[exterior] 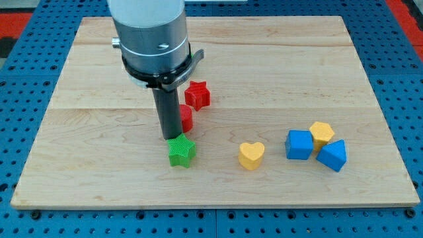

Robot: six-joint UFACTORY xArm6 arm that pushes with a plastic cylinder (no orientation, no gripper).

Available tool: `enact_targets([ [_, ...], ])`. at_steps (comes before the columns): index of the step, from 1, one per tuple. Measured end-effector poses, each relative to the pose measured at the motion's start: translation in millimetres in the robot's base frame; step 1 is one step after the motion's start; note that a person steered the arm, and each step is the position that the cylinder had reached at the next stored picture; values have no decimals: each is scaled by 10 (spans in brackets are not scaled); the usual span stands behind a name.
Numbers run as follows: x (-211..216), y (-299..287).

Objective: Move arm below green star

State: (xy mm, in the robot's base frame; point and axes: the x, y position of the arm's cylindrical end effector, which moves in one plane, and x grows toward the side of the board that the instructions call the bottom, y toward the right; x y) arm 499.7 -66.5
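The green star (181,151) lies on the wooden board (99,152) a little left of the middle, towards the view's bottom. My tip (170,137) stands just above the star's upper left edge, touching or nearly touching it. A red block (187,118) of unclear shape sits partly hidden behind the rod, right of it. A red star (197,95) lies above that.
A yellow heart (251,155) lies right of the green star. Further right a blue cube (299,145), a yellow block (322,133) and a second blue block (332,156) cluster together. The arm's grey body (151,33) hides the board's upper left middle.
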Motion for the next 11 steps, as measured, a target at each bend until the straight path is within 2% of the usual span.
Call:
enact_targets([
  [1,-11,-513],
  [2,-136,-668],
  [3,-237,-82],
  [4,-237,-32],
  [5,-208,-425],
  [6,33,-532],
  [7,453,-560],
  [8,659,-218],
  [9,659,57],
  [11,480,-127],
])
